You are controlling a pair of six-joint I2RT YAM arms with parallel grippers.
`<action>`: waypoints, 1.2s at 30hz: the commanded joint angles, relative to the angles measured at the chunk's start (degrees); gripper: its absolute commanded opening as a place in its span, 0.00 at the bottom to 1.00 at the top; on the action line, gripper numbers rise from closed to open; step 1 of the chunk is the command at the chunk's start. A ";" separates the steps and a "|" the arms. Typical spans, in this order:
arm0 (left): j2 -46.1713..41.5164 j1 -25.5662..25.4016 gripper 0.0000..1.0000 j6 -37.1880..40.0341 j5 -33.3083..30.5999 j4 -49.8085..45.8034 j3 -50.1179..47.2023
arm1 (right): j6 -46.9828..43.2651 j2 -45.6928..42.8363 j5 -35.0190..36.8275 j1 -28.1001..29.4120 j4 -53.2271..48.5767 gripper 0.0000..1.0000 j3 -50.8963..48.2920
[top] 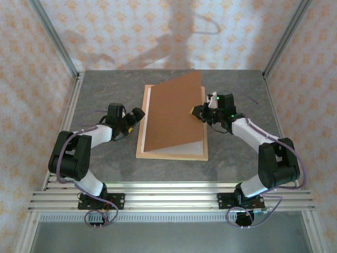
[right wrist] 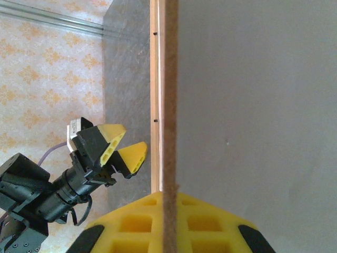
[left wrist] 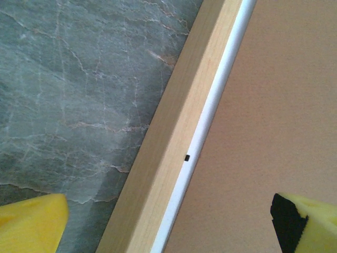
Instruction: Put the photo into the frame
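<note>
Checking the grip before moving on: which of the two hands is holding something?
The right hand, shut on the raised edge of the brown backing board; the left hand is open at the frame.

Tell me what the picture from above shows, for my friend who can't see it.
The right gripper pinches the right edge of a brown board, holding it tilted up over a light wooden frame that lies flat on a grey table. The left gripper is open at the frame's left edge.
</note>
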 commanded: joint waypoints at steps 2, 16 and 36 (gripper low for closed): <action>0.27 -1.17 1.00 -0.72 0.49 1.79 -1.02 | -1.97 0.24 -2.10 0.44 -1.38 0.00 -1.00; 1.99 -3.90 1.00 -2.05 1.23 4.43 -1.65 | -1.29 2.03 -0.54 1.10 0.27 0.00 -2.50; 2.12 -10.23 0.98 -5.57 1.03 7.56 -2.88 | -3.85 9.76 3.41 3.23 -0.56 0.00 -1.94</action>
